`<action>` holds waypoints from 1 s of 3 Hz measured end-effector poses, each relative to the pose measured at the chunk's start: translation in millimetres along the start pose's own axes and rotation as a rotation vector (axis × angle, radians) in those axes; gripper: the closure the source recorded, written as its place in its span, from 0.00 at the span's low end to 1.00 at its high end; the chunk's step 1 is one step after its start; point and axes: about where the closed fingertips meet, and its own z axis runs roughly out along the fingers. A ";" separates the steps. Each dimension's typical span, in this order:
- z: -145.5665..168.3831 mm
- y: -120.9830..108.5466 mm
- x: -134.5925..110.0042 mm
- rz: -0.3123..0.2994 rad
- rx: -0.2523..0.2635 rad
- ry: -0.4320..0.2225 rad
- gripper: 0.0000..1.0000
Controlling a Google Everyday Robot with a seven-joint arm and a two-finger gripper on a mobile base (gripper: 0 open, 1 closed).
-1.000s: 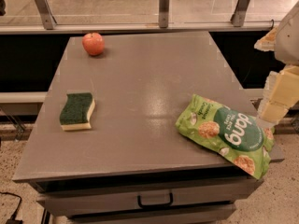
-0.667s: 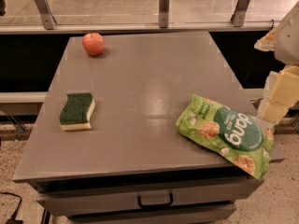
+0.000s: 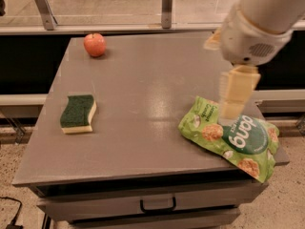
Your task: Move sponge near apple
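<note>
The sponge [image 3: 77,113], dark green on top with a pale yellow layer below, lies flat near the left edge of the grey table [image 3: 152,80]. The red-orange apple [image 3: 95,44] stands at the far left corner, well apart from the sponge. My gripper [image 3: 232,104], pale yellow, hangs from the white arm [image 3: 255,27] over the right side of the table. It is just above the upper edge of the green snack bag and far to the right of the sponge. It holds nothing that I can see.
A light-green snack bag [image 3: 238,140] lies at the table's front right corner, partly over the edge. A rail with metal posts [image 3: 167,6] runs behind the table. A drawer handle [image 3: 157,205] shows below the front edge.
The arm and gripper have swung left from the right edge of the view to above the snack bag. The sponge, apple and bag have not moved on the table.
</note>
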 end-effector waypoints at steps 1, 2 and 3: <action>25.5 -6.7 -55.0 -0.138 -0.034 -0.028 0.00; 53.7 -3.6 -113.9 -0.296 -0.090 -0.059 0.00; 76.5 3.8 -165.5 -0.443 -0.152 -0.089 0.00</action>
